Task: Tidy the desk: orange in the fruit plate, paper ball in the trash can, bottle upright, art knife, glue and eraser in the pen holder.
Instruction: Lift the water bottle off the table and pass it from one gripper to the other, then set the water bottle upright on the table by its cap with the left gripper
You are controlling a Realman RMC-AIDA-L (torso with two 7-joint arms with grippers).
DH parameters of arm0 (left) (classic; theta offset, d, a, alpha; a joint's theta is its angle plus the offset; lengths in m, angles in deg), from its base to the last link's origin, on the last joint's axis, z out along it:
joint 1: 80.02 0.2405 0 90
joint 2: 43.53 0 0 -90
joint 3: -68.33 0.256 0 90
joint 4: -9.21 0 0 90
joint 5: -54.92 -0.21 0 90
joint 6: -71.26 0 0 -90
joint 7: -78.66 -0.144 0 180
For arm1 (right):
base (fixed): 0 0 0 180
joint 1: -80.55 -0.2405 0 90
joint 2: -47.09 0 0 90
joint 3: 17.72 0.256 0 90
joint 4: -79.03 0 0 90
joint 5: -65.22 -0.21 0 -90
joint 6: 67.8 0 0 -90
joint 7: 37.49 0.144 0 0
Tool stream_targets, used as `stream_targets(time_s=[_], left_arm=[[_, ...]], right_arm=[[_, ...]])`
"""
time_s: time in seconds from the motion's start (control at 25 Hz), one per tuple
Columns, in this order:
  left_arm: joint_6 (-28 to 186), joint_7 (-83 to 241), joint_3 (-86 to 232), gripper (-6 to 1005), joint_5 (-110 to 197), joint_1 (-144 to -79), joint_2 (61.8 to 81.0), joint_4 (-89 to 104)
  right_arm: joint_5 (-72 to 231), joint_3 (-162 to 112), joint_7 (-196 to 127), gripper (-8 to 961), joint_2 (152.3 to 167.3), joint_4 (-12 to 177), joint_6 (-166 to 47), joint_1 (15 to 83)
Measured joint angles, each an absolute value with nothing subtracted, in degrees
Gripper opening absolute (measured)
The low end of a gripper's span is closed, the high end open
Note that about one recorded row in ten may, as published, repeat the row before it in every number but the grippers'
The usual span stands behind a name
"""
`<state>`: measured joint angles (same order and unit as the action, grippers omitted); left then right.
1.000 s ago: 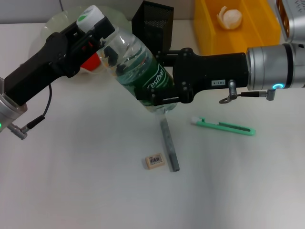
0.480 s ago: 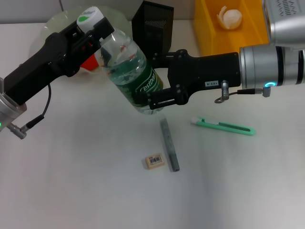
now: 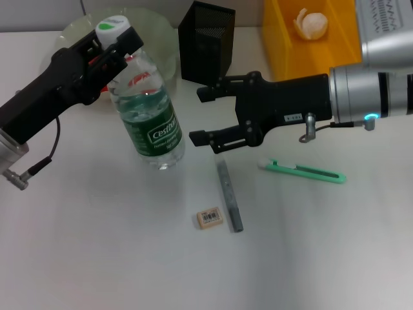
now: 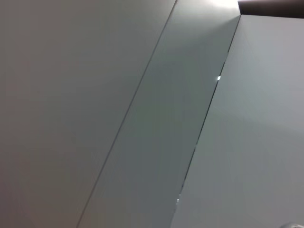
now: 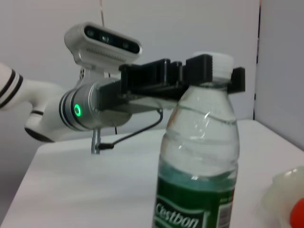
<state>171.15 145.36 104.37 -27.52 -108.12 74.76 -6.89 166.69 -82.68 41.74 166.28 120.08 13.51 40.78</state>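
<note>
The clear water bottle (image 3: 150,126) with a green label is held nearly upright above the table, left of centre. My left gripper (image 3: 115,40) is shut on its white cap and neck; the right wrist view shows the same grip (image 5: 209,73) on the bottle (image 5: 202,161). My right gripper (image 3: 199,116) is open, just right of the bottle and apart from it. The green art knife (image 3: 303,171), the grey glue stick (image 3: 229,197) and the eraser (image 3: 208,217) lie on the table. The black mesh pen holder (image 3: 206,39) stands at the back. The orange (image 5: 298,214) lies in the fruit plate, partly hidden behind the bottle.
The pale green fruit plate (image 3: 158,35) sits at the back left, partly behind my left arm. A yellow bin (image 3: 284,45) at the back right holds the paper ball (image 3: 311,24). The left wrist view shows only a wall.
The bottle swung from tilted in the air to nearly upright, moving left. My right gripper let go of its lower body and opened; the left kept the cap.
</note>
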Motion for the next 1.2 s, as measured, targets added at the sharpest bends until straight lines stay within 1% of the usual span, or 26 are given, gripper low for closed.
stream_targets(time_s=[0.32,0.52,1.2], left_arm=[[168.6,136.8,103.1,442,-27.5,-104.3,74.58,-10.9],[163.9,131.4,100.2,442,-27.1,-103.5,74.59,-11.6],[149.8,123.8,91.0,443,-26.8,-105.1,74.98,-7.6]], right_arm=[[167.7,-82.8,40.8,817,166.43,119.3,11.1,43.0],[167.8,-83.9,40.2,817,166.44,118.8,10.4,43.6],[167.3,-84.0,38.4,800,166.62,117.5,9.0,44.9]])
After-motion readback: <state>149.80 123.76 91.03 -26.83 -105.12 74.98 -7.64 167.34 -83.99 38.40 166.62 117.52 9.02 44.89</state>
